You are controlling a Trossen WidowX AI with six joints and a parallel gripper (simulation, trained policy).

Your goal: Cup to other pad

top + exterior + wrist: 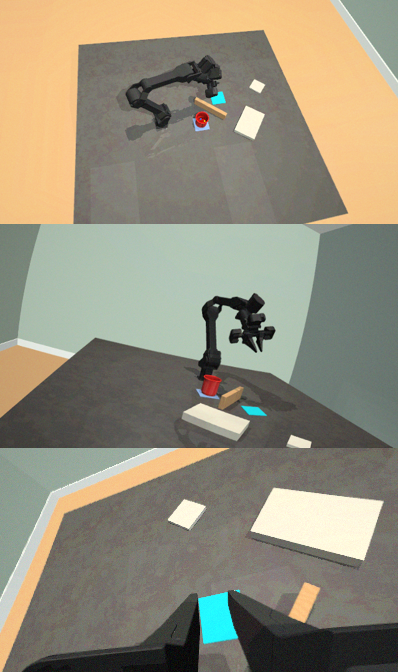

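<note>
The red cup [202, 125] [211, 386] stands upright on the pale blue pad [203, 129] [201, 394]. A blue marble [201, 119] and a yellow marble [204, 121] show inside it; any others are too small to tell. The cyan pad [219, 99] [254, 410] [216, 620] lies bare beyond the wooden bar. My gripper [259, 351] [212, 598] is high above the table and points down, on the cyan pad's side of the bar and away from the cup. Its fingers stand a narrow gap apart with nothing between them. The top view hides the fingertips.
A wooden bar [210, 108] [230, 399] [305, 602] stands between the two pads. A large white slab [249, 122] [214, 421] [317, 523] lies beyond the bar. A small white block [257, 86] [299, 441] [187, 514] lies farther out past the cyan pad.
</note>
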